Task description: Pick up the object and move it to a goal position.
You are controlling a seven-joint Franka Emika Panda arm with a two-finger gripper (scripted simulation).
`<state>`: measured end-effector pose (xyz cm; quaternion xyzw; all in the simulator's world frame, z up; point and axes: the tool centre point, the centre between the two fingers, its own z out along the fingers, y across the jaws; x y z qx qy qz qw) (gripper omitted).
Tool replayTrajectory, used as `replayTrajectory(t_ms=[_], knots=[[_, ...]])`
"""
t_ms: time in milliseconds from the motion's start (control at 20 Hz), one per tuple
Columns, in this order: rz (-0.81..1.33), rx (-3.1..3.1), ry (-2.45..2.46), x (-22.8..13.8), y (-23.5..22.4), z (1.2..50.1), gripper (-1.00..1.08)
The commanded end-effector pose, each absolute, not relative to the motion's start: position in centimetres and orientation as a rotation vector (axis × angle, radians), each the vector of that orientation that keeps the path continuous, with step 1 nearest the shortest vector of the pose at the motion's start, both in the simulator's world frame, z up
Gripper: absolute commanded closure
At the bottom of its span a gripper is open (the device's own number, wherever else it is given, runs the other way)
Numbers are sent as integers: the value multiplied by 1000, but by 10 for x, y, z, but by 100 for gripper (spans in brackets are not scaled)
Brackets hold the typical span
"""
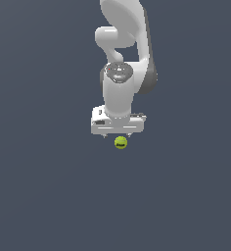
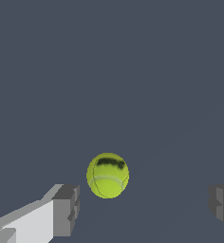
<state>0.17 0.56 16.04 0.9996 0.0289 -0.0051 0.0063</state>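
Observation:
A small yellow-green ball with a dark mark lies on the dark grey-blue floor, just below the white gripper in the exterior view. In the wrist view the ball shows between the two grey fingertips, which stand wide apart on either side of it without touching it. The gripper is open and empty, hovering over the ball. How far above the floor it hangs I cannot tell.
The white arm rises behind the gripper toward the top of the exterior view. The plain dark floor spreads all around, with no other objects in sight.

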Motion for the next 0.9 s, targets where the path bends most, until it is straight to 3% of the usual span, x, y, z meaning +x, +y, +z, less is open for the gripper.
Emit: replayTrajectory(t_ms=[0,450,850], knots=[[-16,3128,90,2,6,160,-92],[21,3125,53,9,-23,166,-92],[20,3127,27,8,-21,164,-92]])
